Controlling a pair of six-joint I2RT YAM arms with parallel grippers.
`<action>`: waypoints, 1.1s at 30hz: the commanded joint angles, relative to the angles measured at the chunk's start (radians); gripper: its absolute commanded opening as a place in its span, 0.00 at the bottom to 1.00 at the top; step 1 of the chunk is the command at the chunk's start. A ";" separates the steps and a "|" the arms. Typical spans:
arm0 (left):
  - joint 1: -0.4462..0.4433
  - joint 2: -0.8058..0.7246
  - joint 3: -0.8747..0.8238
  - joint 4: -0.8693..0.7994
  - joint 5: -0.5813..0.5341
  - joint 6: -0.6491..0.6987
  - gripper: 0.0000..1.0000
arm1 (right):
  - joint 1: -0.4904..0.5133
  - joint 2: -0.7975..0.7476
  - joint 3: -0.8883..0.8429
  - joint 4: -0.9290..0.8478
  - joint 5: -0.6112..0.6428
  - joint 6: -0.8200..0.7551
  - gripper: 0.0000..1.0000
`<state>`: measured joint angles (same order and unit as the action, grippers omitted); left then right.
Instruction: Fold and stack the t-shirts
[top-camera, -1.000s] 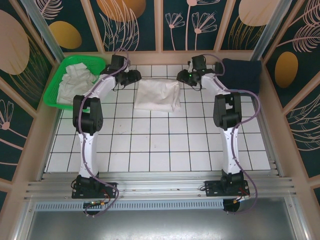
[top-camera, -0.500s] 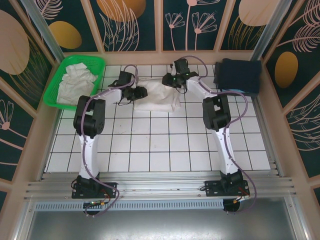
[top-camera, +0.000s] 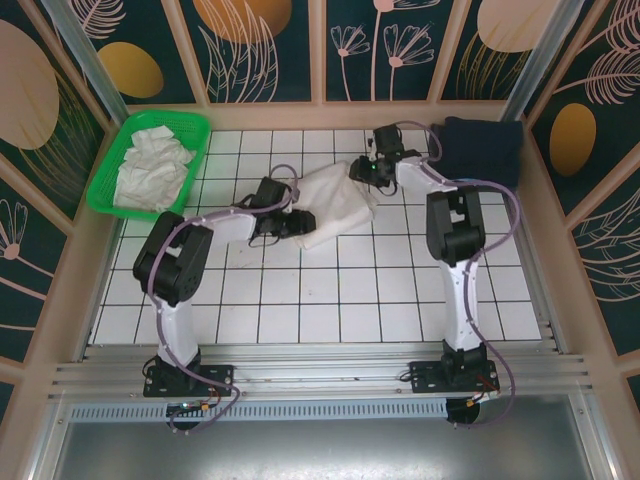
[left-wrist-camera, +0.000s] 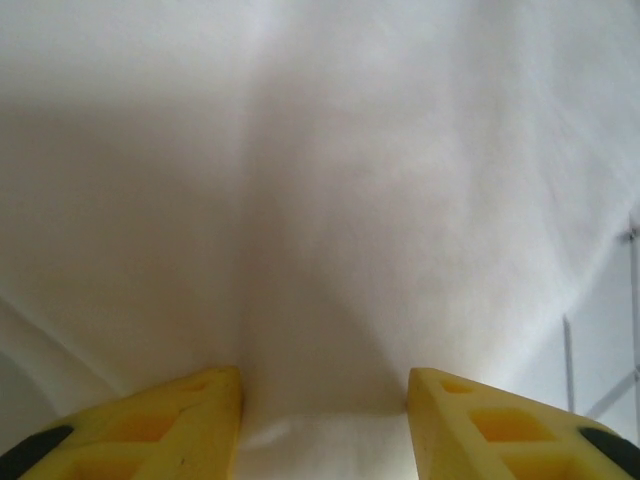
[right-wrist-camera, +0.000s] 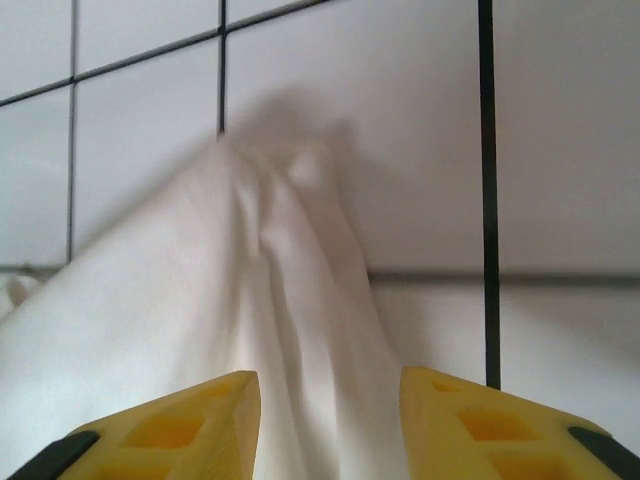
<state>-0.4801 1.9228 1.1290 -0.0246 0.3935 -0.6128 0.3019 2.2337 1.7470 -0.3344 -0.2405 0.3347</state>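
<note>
The left arm bends low across the white tiled table (top-camera: 330, 290), its forearm pointing right. The left gripper (top-camera: 297, 222) (left-wrist-camera: 325, 385) sits at the near left corner of the folded white t-shirt (top-camera: 335, 205) (left-wrist-camera: 330, 180). Its yellow fingers (left-wrist-camera: 180, 425) stand apart with cloth lying between them; whether they pinch it cannot be told.

The right arm stretches toward the far edge with its wrist turned left. The right gripper (top-camera: 362, 170) (right-wrist-camera: 330, 385) is at the shirt's far right corner. A gathered ridge of cloth (right-wrist-camera: 290, 300) runs into the gap between its parted fingers, and a grip cannot be told there either.

The shirt lies slantwise in the far middle of the table, smooth and softly creased. Bare tiles run from it to the near edge. A green plastic basket (top-camera: 200, 130) of crumpled white t-shirts (top-camera: 150, 165) sits at the far left corner, and a dark blue folded cloth (top-camera: 482, 150) at the far right corner.
</note>
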 joint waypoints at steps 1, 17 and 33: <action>-0.003 -0.112 -0.057 0.055 0.017 -0.082 0.51 | 0.031 -0.241 -0.238 0.139 0.042 0.005 0.41; 0.125 0.488 0.831 -0.339 -0.144 0.170 0.51 | 0.073 -0.329 -0.647 0.348 0.087 0.153 0.33; 0.070 0.039 0.054 0.085 0.017 0.034 0.43 | 0.002 -0.366 -0.486 0.173 0.175 0.067 0.36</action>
<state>-0.3664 2.0434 1.2617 -0.0349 0.3607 -0.5232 0.2901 1.9106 1.1900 -0.0975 -0.1455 0.4313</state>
